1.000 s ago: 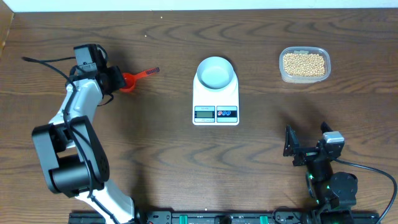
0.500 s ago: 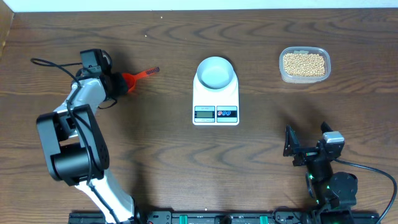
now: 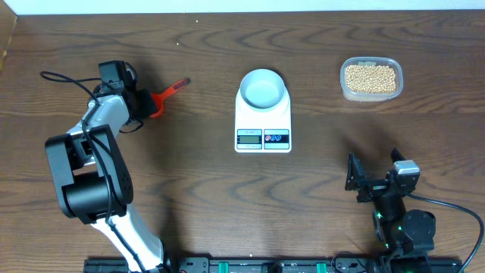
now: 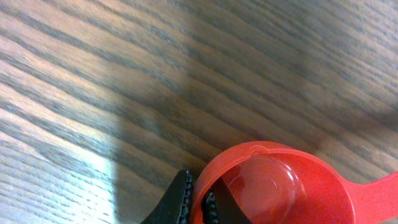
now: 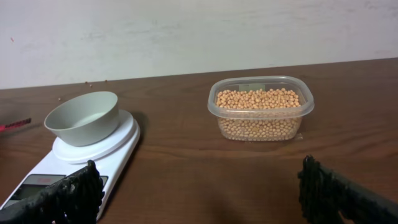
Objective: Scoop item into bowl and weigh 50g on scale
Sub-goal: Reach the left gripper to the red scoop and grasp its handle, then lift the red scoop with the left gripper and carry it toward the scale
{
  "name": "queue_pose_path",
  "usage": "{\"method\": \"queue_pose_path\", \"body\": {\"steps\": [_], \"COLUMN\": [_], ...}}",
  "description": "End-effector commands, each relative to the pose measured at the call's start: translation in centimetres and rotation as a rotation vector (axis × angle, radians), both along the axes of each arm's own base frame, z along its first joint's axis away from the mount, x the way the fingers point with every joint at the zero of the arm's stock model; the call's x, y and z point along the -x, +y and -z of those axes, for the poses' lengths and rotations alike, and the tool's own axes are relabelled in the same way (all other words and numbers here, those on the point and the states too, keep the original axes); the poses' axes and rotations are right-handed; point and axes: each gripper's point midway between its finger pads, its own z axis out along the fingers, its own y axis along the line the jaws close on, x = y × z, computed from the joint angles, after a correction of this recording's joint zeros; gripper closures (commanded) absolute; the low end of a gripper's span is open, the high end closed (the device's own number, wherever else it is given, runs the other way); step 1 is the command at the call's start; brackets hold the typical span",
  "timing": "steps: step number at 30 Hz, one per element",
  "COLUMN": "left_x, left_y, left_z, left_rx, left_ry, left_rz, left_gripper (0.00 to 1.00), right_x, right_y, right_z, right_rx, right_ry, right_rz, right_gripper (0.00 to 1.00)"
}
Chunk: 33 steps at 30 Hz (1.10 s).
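Note:
A red plastic scoop [image 3: 161, 98] lies on the table at the far left, its handle pointing right toward the scale. My left gripper [image 3: 146, 104] is shut on the scoop's cup wall [image 4: 280, 186], one finger outside and one inside the rim [image 4: 198, 200]. The pale bowl [image 3: 263, 86] stands empty on the white scale [image 3: 263, 121]. Tan beans [image 3: 370, 77] fill a clear tub at the back right. My right gripper [image 3: 377, 180] rests open near the front right, facing the bowl [image 5: 83, 117], the scale [image 5: 118, 140] and the beans [image 5: 258, 99], with nothing between its fingers [image 5: 199, 193].
The clear plastic tub [image 3: 370, 96] sits right of the scale. Bare wood table lies between scoop and scale and in front of the right gripper. A pale wall [image 5: 199, 31] runs behind the table's far edge.
The left gripper's fingers closed onto the scoop's rim. The scoop turned a little, its handle tip swinging slightly up and left. The right arm has not moved.

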Motion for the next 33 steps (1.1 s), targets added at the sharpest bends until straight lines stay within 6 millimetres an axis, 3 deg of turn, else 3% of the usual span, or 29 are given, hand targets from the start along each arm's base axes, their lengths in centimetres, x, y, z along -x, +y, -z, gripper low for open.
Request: {"method": "queue_pose_path", "body": {"steps": [1,5,8,11,15,22,28,33], "left_x": [-0.7,-0.6,0.7,3.1,5.6,10.3,12.2,13.1], "left_y": [-1.3,-3.9,-6.2,-8.9,-12.4,-20.8,-24.7,-26.4], "left_z": [-4.5,-13.0,-17.8,-21.3,-22.2,-20.3,-19.7,-19.6], "left_rx": [0.063,0.143,0.184,0.203,0.22,0.333,0.373,0.37], "left_ry": [-0.096,-0.274,-0.359,-0.391,-0.352,-0.201,-0.16,-0.158], "left_rz": [0.033,0.117,0.182,0.245,0.326,0.646,0.8,0.877], "left_gripper": [0.93,0.93,0.93,0.93,0.93,0.93,0.93,0.93], "right_x": [0.0,0.0,0.0,0.0,0.0,0.2,0.6,1.1], "right_y": [0.2,0.2,0.2,0.2,0.2,1.0,2.8,3.4], "right_z": [0.1,0.1,0.1,0.1,0.1,-0.3,-1.1,-3.6], "right_rx": [-0.01,-0.01,-0.011,-0.01,-0.01,-0.016,-0.026,-0.029], "right_ry": [0.003,0.004,0.004,0.004,0.003,-0.011,-0.03,-0.073], "right_rz": [-0.006,-0.006,-0.006,-0.006,-0.006,-0.057,-0.162,-0.201], "right_gripper": [0.01,0.01,0.01,0.01,0.01,0.01,0.01,0.01]}}
